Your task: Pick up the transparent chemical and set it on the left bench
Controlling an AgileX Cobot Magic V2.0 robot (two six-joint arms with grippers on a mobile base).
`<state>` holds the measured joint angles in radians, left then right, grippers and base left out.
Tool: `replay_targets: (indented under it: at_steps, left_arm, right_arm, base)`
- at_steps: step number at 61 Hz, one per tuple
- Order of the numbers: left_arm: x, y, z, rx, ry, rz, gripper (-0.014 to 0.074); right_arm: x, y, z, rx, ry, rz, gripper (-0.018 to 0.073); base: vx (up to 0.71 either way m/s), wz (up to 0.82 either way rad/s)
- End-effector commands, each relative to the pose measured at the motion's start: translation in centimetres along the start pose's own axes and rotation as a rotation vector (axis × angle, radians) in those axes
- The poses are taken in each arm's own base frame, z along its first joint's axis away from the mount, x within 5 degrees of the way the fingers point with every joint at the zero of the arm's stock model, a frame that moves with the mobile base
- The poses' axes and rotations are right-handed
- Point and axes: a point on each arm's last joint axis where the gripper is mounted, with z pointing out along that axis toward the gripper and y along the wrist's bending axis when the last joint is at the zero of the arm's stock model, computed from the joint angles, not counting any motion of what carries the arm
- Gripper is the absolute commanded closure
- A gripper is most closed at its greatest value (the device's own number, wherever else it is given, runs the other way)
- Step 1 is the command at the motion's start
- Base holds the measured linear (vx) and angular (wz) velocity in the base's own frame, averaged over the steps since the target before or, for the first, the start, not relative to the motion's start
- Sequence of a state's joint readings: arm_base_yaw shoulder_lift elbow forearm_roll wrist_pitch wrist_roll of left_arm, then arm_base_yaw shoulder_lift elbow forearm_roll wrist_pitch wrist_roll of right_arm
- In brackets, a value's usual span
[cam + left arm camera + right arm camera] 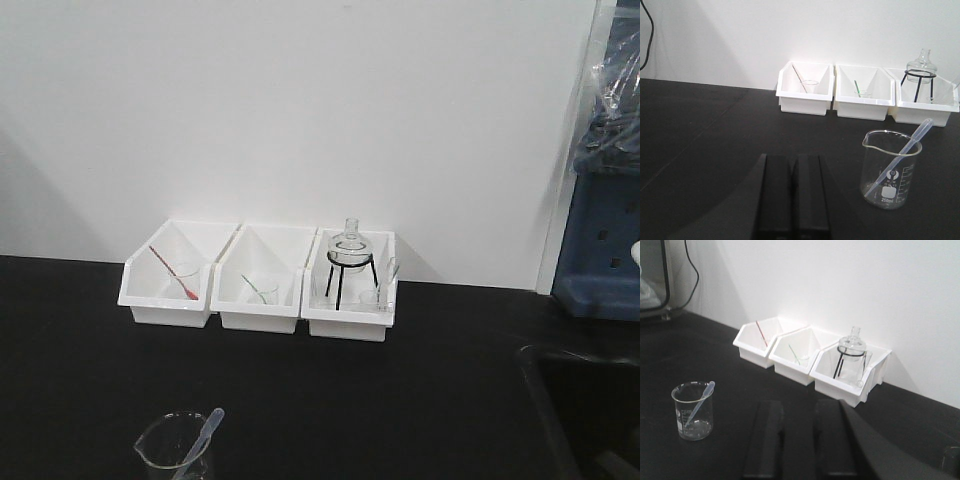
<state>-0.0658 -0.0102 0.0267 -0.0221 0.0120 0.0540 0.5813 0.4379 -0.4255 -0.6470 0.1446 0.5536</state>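
My left claw (793, 197) is closed, empty; my right claw (799, 440) slightly open, empty. One clear pipette (900, 155) leans in one beaker (890, 170), lower left; three bins (806, 90) behind.

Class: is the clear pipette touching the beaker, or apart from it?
Touching. The left wrist view shows the clear pipette standing slanted inside the beaker, its stem leaning on the rim and its tip down at the base.

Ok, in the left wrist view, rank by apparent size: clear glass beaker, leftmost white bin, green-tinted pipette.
1. Clear glass beaker, though nearness inflates it.
2. Leftmost white bin, close behind.
3. Green-tinted pipette, smallest.
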Motion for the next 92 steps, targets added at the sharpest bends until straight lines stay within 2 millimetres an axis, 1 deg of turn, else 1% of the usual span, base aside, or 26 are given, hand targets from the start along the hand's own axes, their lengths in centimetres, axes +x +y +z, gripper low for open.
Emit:
replay_targets:
  at_steps: [1, 10, 19, 21, 24, 30, 32, 38, 45, 52, 62, 66, 92]
  left_arm:
    - [-0.3, 0.0, -0.1, -0.002, -0.081, -0.009, 0.0600]
    - [-0.3, 0.0, -0.1, -0.002, -0.081, -0.009, 0.0600]
    - [-0.3, 0.0, -0.1, -0.002, -0.081, -0.009, 0.0600]
    - [-0.3, 0.0, -0.1, -0.002, -0.081, -0.009, 0.0600]
    - [-0.3, 0.0, -0.1, -0.002, -0.081, -0.009, 0.0600]
    - [-0.3, 0.0, -0.1, -0.002, -0.081, -0.009, 0.0600]
    - [-0.3, 0.0, -0.1, -0.002, -0.081, -0.009, 0.0600]
    - [-0.3, 0.0, -0.1, -0.002, -0.081, -0.009, 0.0600]
    - [-0.3, 0.0, -0.1, -0.002, -0.081, -0.009, 0.0600]
    - [-0.3, 0.0, -0.1, -0.002, -0.081, -0.009, 0.0600]
    - [-0.3, 0.0, -0.1, -0.002, -0.081, -0.009, 0.0600]
    - [-0.3, 0.0, -0.1, -0.002, -0.081, -0.009, 0.0600]
    - [-0.3, 0.0, -0.1, -0.002, -0.081, -0.009, 0.0600]
  right_arm:
    - [-0.8, 0.0, -1.3, -0.014, -0.105, -0.001, 0.0387]
    - [-0.7, -0.1, -2.7, -0.007, -0.162, 0.004, 0.0442]
    - [-0.8, -0.2, -3.1, -0.001, -0.175, -0.013, 0.0467]
    - [-0.7, -0.3, -3.1, 0.023, -0.157, -0.043, 0.0476]
    - [-0.5, -0.7, -3.4, 0.066, -0.146, -0.039, 0.0496]
    - [0.0, -1.5, -4.6, 0.207, -0.146, 0.010, 0.0566]
    - [0.4, -1.8, -5.1, 0.262, -0.147, 0.036, 0.0573]
    - [2.2, -2.0, -6.0, 0.393, -0.136, 0.099, 0.0569]
    - [5.3, -1.7, -6.4, 0.488, -0.132, 0.119, 0.0566]
    - [8.3, -1.9, -5.5, 0.550, -0.075, 0.050, 0.0566]
    - [11.5, -2.0, -4.8, 0.572, -0.118, 0.046, 0.0566]
    - [11.6, -2.1, -4.8, 0.575, -0.072, 0.080, 0.0566]
    - [11.6, -2.0, -4.8, 0.574, -0.069, 0.082, 0.0566]
  base:
    - [0.00, 0.00]
    - [0.00, 0.00]
    - [0.00, 0.00]
    - [0.00, 0.00]
    - [0.00, 0.00]
    - [0.00, 0.00]
    - [0.00, 0.00]
    - [0.00, 0.00]
    - [0.00, 0.00]
    - [0.00, 0.00]
    - [0.00, 0.01]
    - [0.00, 0.00]
    - [0.00, 0.00]
